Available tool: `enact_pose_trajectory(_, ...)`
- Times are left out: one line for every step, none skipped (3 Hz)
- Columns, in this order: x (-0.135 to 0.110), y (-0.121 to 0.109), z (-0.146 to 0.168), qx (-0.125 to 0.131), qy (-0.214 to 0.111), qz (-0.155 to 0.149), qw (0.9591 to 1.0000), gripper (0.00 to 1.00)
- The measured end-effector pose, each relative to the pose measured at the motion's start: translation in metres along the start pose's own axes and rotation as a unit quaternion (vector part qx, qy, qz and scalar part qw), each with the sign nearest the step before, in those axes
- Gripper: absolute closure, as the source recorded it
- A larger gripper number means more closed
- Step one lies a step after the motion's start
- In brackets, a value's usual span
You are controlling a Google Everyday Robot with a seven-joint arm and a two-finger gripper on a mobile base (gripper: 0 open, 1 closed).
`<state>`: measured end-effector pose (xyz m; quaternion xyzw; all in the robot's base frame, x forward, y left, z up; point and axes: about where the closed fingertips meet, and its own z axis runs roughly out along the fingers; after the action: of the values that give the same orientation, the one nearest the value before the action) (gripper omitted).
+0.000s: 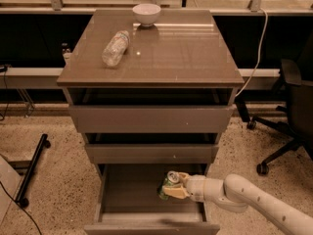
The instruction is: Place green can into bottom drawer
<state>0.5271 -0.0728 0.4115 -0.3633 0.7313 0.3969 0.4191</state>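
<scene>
The green can (pixel 168 183) is tilted inside the open bottom drawer (pixel 146 224), near its right side, silver top facing up. My gripper (pixel 172 186) reaches in from the right on a white arm (pixel 244 199) and its cream fingers (pixel 175 192) are closed around the can. The can's lower end is close to the drawer's grey floor; I cannot tell whether it touches.
A clear plastic bottle (pixel 115 47) lies on the cabinet top (pixel 186 48), and a white bowl (pixel 146 13) stands at its back edge. The two upper drawers (pixel 151 119) are slightly open. A black office chair (pixel 288 111) stands at the right.
</scene>
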Motion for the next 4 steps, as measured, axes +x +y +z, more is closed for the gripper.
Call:
enact_pose_trajectory(0.035, -0.016, 0.018, 0.023, 0.021, -0.002, 0.9995, 1.00)
enact_pose_trajectory(0.058, -0.029, 0.029, 0.049, 0.037, 0.001, 0.9981, 1.00)
enact_pose_trajectory(0.085, -0.044, 0.037, 0.077, 0.049, 0.014, 0.9957, 1.00)
enact_pose_trajectory(0.113, -0.054, 0.039, 0.117, 0.056, 0.026, 0.9912, 1.00)
